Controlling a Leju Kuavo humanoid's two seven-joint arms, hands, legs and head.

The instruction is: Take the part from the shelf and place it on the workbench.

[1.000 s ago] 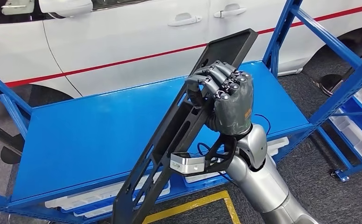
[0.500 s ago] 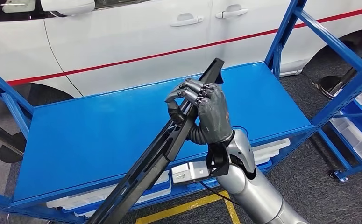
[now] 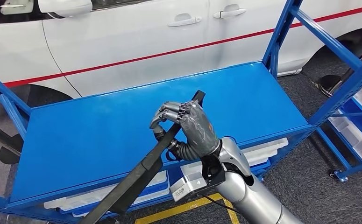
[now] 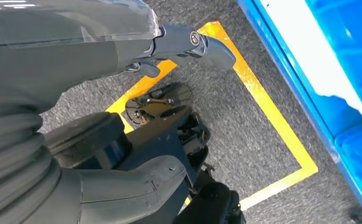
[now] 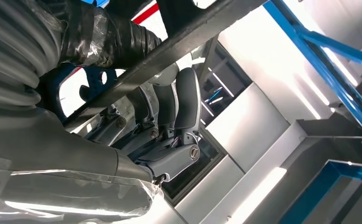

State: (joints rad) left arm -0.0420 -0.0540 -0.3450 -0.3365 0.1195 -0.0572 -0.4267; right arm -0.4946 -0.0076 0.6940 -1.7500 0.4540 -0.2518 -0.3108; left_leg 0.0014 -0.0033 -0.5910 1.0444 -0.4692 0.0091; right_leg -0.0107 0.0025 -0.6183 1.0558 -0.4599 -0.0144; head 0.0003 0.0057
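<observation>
The part (image 3: 137, 179) is a long, flat black frame, seen edge-on and slanting from the lower left up across the blue shelf (image 3: 76, 135). My right hand (image 3: 188, 128) grips it near its upper end, above the shelf's front half, fingers curled over the edge. In the right wrist view the part (image 5: 179, 42) crosses as a dark bar with the fingers (image 5: 186, 102) wrapped round it. My left hand (image 4: 76, 51) hangs over grey carpet, holding nothing, its fingers apart.
A white car (image 3: 123, 32) with a red stripe stands behind the shelf. Blue uprights (image 3: 281, 32) frame the right end. White and blue bins (image 3: 263, 149) sit on the lower level. Another rack with bins (image 3: 361, 107) is at right. Yellow floor tape (image 3: 188, 207) runs below.
My right hand has drawn the part down and to the left, towards my body. The part has turned from showing its broad face to lying edge-on and lower.
</observation>
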